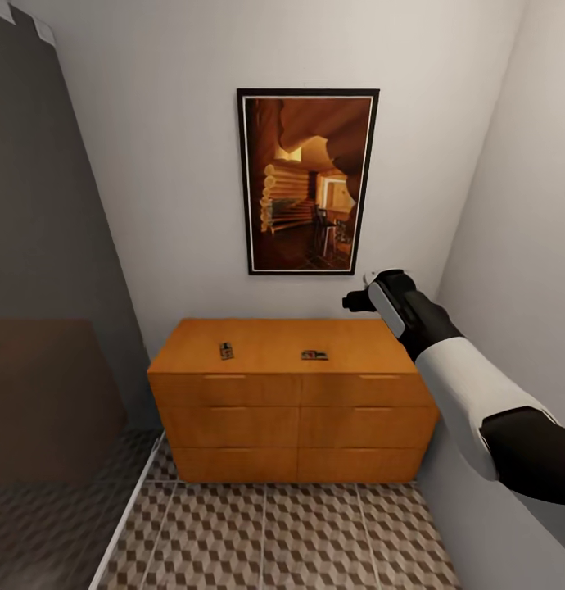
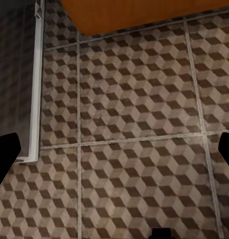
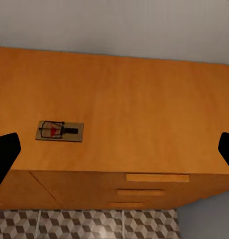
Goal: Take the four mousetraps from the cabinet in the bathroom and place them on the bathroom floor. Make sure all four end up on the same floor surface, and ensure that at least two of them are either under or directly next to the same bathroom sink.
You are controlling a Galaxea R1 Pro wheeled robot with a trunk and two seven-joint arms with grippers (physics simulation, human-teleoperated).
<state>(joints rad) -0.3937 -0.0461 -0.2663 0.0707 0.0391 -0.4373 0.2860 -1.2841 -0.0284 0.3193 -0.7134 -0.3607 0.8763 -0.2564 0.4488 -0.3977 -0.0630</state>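
Nearest you lay the bathroom floor, its cube-patterned tiles running up to the foot of the cabinet. Your left gripper hung over those tiles with its dark fingertips set wide apart and nothing between them. Your right arm reached forward along the right wall, and your right gripper stood above the cabinet's right end — its fingertips likewise spread wide, holding nothing.

You had two mousetraps in sight on the cabinet top, well apart: one mousetrap left of centre, the other mousetrap near the middle, which the right wrist camera showed as a flat wooden board with dark wire and a red spot. No writing could be read on either. The cabinet front showed three rows of drawers in two columns — six fronts.

Beyond, one framed picture of a log interior hung on the wall.
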